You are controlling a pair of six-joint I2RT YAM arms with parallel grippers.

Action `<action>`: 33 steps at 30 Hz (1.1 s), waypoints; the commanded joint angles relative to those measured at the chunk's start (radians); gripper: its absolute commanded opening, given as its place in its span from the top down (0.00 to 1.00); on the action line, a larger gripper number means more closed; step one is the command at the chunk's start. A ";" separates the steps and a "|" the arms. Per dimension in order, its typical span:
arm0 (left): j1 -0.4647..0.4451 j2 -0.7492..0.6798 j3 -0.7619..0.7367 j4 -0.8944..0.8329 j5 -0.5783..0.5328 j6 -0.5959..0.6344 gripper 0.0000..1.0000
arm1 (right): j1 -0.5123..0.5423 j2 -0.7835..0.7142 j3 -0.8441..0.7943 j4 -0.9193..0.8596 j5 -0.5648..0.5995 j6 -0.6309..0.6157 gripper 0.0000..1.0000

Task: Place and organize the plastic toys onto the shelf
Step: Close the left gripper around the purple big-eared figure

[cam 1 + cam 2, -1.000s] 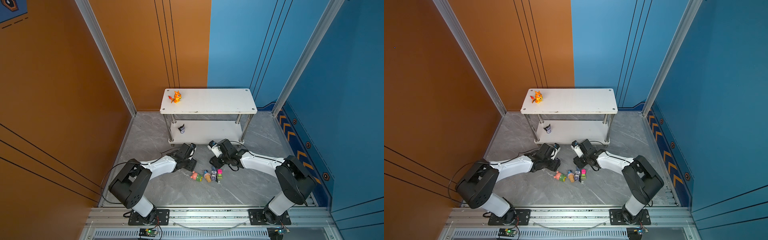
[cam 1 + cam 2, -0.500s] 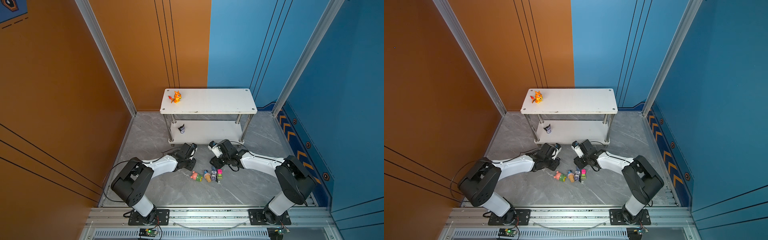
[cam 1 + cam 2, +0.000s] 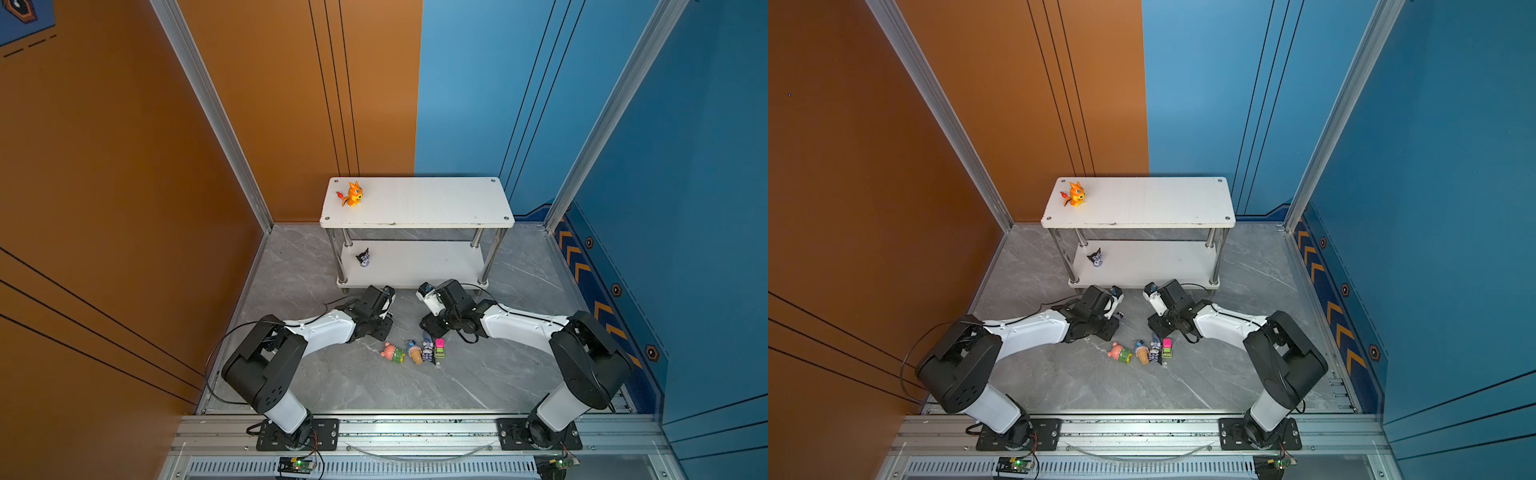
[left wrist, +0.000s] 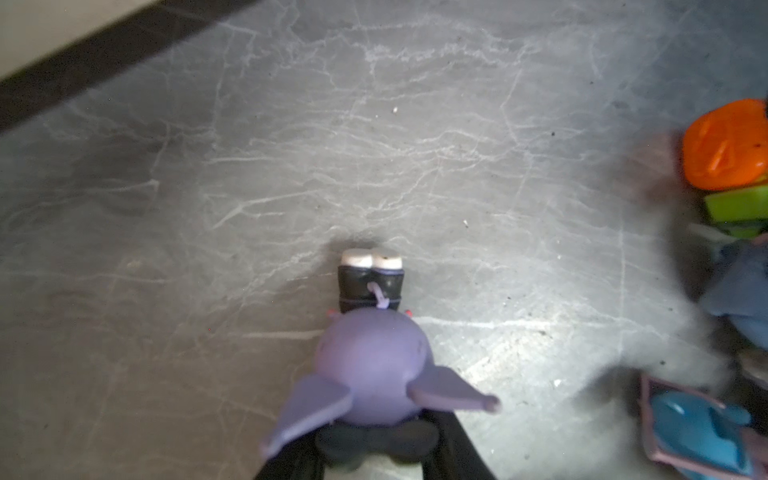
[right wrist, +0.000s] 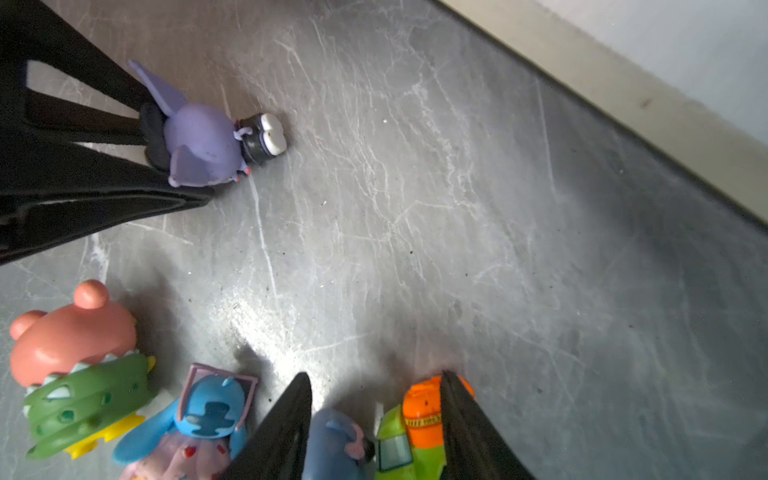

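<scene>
Grey marbled floor [image 3: 374, 386] in a booth, orange wall [image 3: 124, 166] on the left, blue wall [image 3: 685, 166] on the right, aluminium rail at the near edge with both arm bases on it. The shelf [image 3: 415, 203] stands at the back: the orange dragon [image 3: 352, 194] is upright at the top board's left end, and one black-purple imp [image 3: 364, 258] is on the lower board [image 3: 424, 262], also at the left end; nothing else is on either tier. On the floor just in front of the shelf the left gripper [image 4: 372, 446] is part open around a purple imp [image 4: 372, 370], which lies on its front with its feet pointing away from the fingers. The right gripper [image 5: 376, 382] is low over the toy row; its jaws straddle the grey-blue donkey [image 5: 332, 440] and the orange car [image 5: 422, 411] (pressing or only around them, I cannot tell). The pink bear [image 5: 70, 336] and the blue creature [image 5: 212, 411] lie beside them, and the pink car [image 3: 439, 343] is at the row's right end. Against a second ago, the left arm has shifted only slightly, the right arm barely at all, and the shelf contents and floor row are unchanged.
</scene>
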 commanded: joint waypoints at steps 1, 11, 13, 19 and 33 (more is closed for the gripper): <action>-0.011 -0.031 0.008 -0.010 0.014 0.011 0.58 | -0.005 -0.013 -0.017 0.018 -0.008 0.018 0.48; -0.014 -0.011 0.040 -0.005 -0.004 0.022 0.02 | -0.005 -0.015 -0.022 0.021 -0.007 0.019 0.48; -0.012 0.008 0.064 -0.012 -0.009 0.034 0.02 | -0.005 -0.013 -0.022 0.021 -0.008 0.019 0.48; -0.013 0.067 0.118 -0.020 0.006 0.053 0.00 | -0.006 -0.017 -0.024 0.022 -0.004 0.018 0.48; 0.002 0.065 0.089 -0.021 0.014 0.049 0.21 | -0.016 -0.012 -0.022 0.030 -0.018 0.016 0.49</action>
